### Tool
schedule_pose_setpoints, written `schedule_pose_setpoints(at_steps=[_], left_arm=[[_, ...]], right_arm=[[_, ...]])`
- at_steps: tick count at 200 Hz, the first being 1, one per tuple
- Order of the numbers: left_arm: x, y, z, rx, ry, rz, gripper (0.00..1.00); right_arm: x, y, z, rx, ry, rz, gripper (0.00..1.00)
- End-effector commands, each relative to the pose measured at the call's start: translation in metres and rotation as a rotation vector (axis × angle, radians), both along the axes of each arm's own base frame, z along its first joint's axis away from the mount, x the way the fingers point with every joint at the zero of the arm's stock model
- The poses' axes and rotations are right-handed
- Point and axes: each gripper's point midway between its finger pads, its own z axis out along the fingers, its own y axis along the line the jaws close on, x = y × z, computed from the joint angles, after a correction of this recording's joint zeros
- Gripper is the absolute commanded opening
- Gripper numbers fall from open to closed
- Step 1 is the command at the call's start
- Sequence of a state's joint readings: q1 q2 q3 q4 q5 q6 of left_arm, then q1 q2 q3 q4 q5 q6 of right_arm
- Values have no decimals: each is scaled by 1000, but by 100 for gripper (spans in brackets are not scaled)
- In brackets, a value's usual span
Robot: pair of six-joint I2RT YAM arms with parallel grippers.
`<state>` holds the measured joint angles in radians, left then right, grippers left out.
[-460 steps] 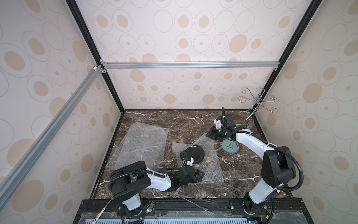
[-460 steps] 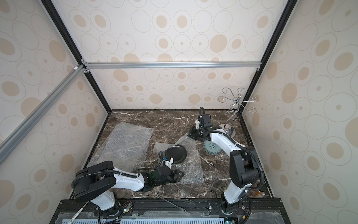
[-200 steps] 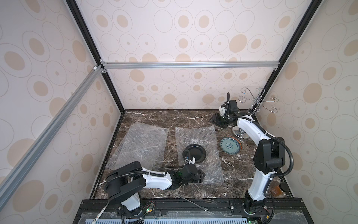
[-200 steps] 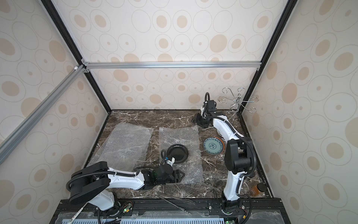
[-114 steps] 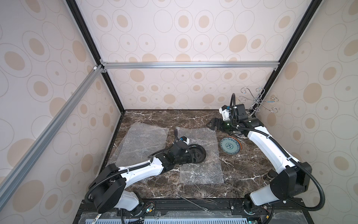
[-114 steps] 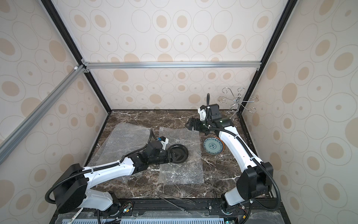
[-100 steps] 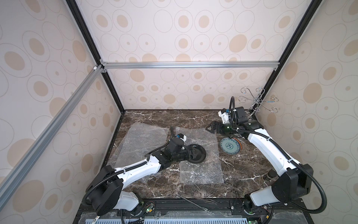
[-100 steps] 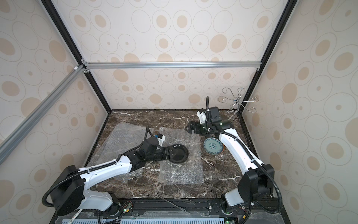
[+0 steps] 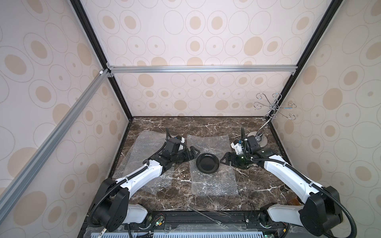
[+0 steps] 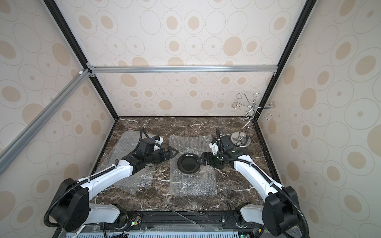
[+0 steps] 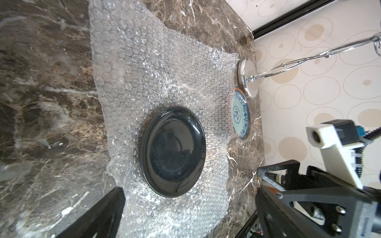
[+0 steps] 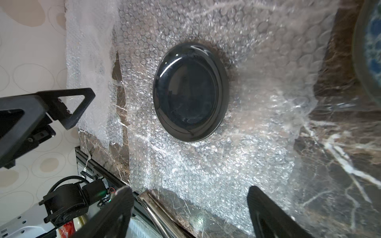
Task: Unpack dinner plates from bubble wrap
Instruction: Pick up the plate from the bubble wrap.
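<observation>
As left claw point(image 9: 195, 153) points inward agape, right claw point(image 9: 223, 159) mirrors it.

The right arm point(image 9: 284, 173) is covering the pale plate point(image 12: 369, 41) in both top views, at three o'clock of the black plate point(image 9: 206, 165), and the right wrist view's edge is cropping it.

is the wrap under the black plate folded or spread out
Spread out: the wrap lies flat, and the black plate sits bare on top, nothing folded over it.
</observation>
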<state>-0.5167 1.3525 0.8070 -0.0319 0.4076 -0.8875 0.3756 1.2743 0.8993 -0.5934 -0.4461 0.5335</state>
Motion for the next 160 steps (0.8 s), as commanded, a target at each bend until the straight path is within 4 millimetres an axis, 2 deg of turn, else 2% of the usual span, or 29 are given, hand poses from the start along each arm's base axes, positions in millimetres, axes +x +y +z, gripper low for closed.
schedule_pose_setpoints(at_steps=[1, 35, 105, 160], left_arm=[[-1, 2, -6, 11, 1, -16, 100], [-3, 8, -20, 45, 18, -11, 100], [-7, 13, -37, 73, 45, -13, 100], [-11, 15, -43, 75, 57, -10, 100]], right_arm=[[-1, 8, -12, 35, 28, -31, 84], [0, 11, -36, 25, 69, -50, 75], [15, 18, -77, 5, 129, -80, 65], [27, 34, -91, 22, 138, -74, 52]])
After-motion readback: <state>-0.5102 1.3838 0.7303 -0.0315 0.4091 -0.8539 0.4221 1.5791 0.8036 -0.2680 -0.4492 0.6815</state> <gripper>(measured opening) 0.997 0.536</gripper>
